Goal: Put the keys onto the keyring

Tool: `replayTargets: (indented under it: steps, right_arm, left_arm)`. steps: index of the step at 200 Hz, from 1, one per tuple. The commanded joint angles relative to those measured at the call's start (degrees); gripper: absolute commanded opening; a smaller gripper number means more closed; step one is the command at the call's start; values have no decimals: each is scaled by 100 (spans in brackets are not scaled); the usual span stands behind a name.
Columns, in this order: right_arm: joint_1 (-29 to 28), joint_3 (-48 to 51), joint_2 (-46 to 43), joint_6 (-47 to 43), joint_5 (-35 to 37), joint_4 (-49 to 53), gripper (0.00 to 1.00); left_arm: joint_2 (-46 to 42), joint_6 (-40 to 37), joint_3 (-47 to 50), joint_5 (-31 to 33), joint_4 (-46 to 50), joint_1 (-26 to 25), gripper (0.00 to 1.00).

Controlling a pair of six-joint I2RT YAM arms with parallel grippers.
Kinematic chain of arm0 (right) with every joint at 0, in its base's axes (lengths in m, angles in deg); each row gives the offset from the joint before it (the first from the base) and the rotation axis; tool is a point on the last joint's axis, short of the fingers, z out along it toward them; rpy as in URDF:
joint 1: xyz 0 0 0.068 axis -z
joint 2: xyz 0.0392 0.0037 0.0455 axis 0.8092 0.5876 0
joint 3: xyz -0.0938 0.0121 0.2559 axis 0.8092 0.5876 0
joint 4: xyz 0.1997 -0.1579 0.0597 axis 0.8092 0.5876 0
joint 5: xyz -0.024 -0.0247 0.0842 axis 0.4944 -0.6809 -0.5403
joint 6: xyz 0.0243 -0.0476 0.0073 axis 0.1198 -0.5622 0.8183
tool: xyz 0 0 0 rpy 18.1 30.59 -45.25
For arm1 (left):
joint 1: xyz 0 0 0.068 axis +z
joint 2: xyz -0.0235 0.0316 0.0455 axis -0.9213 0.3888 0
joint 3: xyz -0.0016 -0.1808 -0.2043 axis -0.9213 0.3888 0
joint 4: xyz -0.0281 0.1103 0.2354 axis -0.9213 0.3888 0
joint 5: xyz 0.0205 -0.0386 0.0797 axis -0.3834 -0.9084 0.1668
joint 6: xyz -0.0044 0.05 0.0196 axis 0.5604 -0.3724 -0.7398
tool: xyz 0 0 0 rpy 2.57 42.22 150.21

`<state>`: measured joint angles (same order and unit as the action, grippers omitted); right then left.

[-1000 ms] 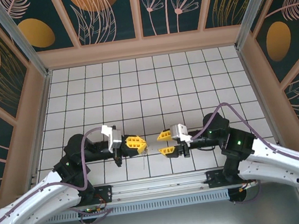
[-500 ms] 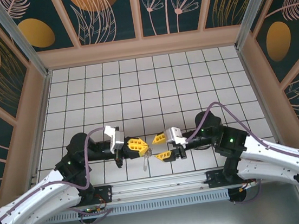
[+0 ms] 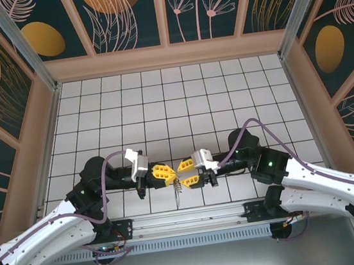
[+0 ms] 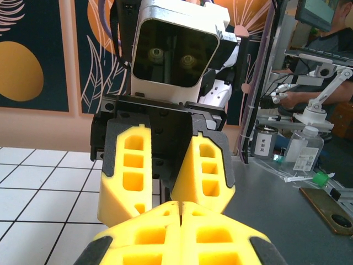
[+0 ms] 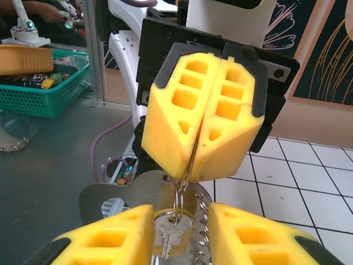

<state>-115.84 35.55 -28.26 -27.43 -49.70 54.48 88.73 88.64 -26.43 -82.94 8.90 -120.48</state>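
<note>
The left fingers (image 5: 182, 121) are clenched on the keyring (image 5: 180, 194), whose metal ring protrudes just below their tips. One key (image 5: 172, 229) hangs from it, between the released right fingers (image 5: 110, 240). Risk: if these close off-centre, the key swings and may twist the ring out of the grip.

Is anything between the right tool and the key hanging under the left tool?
Nothing visible. The key hangs from a thin ring pinched in the left tool, between the open fingers of the right tool.
</note>
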Motion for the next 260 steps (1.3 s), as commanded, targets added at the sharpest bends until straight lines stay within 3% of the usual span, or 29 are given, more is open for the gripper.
replayTargets:
  steps: [1, 26, 79, 260]
  right_arm:
    - [21, -203, 57, -115, -132, -262, 30]
    - [21, -223, 132, -111, -159, -308, 26]
    - [17, -214, 184, -89, -124, -334, 0]
    - [406, -231, 265, 388, -500, -433, 0]
  left_arm:
    - [-45, 45, -142, -102, -132, -7, 0]
    - [-26, 28, -124, -107, -134, -6, 0]
    - [-80, 13, -107, -115, -103, -2, 0]
    - [-343, -59, -86, -133, 48, -4, 0]
